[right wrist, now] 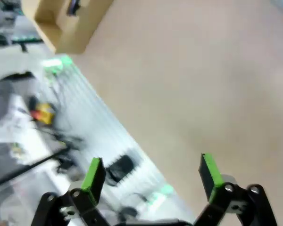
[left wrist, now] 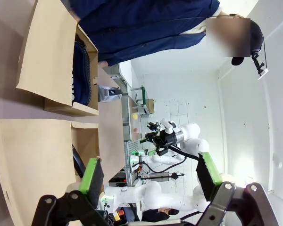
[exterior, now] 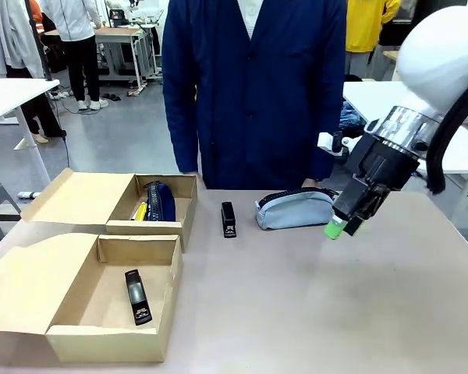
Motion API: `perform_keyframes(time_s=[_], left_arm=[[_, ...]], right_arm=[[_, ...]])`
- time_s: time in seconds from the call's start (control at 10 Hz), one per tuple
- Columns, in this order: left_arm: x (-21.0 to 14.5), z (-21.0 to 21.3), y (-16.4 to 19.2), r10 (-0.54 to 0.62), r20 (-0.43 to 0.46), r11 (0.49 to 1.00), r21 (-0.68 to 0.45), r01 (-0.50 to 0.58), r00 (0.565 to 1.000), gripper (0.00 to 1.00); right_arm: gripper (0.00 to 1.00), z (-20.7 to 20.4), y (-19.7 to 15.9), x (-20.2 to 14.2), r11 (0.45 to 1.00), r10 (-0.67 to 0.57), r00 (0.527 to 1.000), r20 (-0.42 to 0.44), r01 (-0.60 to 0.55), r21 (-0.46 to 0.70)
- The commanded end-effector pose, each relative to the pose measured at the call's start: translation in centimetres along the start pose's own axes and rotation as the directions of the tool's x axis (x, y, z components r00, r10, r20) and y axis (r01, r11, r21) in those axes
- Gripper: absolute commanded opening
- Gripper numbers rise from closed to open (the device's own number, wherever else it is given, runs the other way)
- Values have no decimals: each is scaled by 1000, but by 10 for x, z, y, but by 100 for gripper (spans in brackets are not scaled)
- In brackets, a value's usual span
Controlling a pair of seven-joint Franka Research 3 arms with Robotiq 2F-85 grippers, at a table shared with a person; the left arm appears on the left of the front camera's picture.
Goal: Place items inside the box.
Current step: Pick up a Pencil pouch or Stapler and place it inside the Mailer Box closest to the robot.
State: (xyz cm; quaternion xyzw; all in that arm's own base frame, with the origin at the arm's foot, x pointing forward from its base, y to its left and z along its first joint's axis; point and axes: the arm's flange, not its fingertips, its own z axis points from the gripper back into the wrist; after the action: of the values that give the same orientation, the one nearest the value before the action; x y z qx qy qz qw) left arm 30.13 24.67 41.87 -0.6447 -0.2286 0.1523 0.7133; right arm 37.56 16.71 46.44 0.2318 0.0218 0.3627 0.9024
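Boxed stapler (exterior: 137, 296), loose stapler (exterior: 228, 220) by grey pouch (exterior: 296, 209), right tool (exterior: 342, 228) released, left tool (left wrist: 151, 176) released

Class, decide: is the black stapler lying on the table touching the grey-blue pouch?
Apart. The front view shows bare table between the stapler and the pouch.

Looked along right gripper (right wrist: 151, 162) onto tan table (right wrist: 193, 70), all blurred. Found green pads (right wrist: 93, 176) spread wide above bare tabletop. Caught box (right wrist: 61, 26) corner at top left, black stapler (right wrist: 74, 5) partly visible inside. Made out smeared equipment (right wrist: 42, 113) past table edge, on the left.
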Motion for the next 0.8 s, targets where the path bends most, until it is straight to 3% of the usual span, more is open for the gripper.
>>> perform_keyframes(time_s=[0.0, 0.1, 0.2, 0.3, 0.4, 0.5, 0.6, 0.7], left_arm=[[-1, 0, -1, -20, -9, 1000, -8, 20, 1000, 100], [-1, 0, -1, -20, -9, 1000, -8, 20, 1000, 100], [-1, 0, -1, -20, -9, 1000, -8, 20, 1000, 100], [-1, 0, -1, -20, -9, 1000, -8, 20, 1000, 100], [-1, 0, -1, -20, -9, 1000, -8, 20, 1000, 100], [-1, 0, -1, -20, -9, 1000, -8, 20, 1000, 100], [-1, 0, -1, -20, -9, 1000, -8, 20, 1000, 100], [-1, 0, -1, -20, -9, 1000, -8, 20, 1000, 100]], right_arm=[[100, 17, -32, 28, 848, 495, 862, 109, -452, -277], [100, 27, -52, 34, 690, 696, 701, 156, -591, -418], [100, 35, -58, 28, 441, 897, 379, 230, -806, -393], [100, 38, -60, 18, 268, 947, 183, 266, -904, -334], [100, 42, -62, 2, -15, 939, -64, 339, -989, -145], [100, 48, -66, -11, -78, 908, -54, 416, -996, 41], [100, 51, -59, 26, 715, 657, 754, 19, -614, -333], [100, 51, -59, 26, 715, 657, 754, 19, -614, -333]])
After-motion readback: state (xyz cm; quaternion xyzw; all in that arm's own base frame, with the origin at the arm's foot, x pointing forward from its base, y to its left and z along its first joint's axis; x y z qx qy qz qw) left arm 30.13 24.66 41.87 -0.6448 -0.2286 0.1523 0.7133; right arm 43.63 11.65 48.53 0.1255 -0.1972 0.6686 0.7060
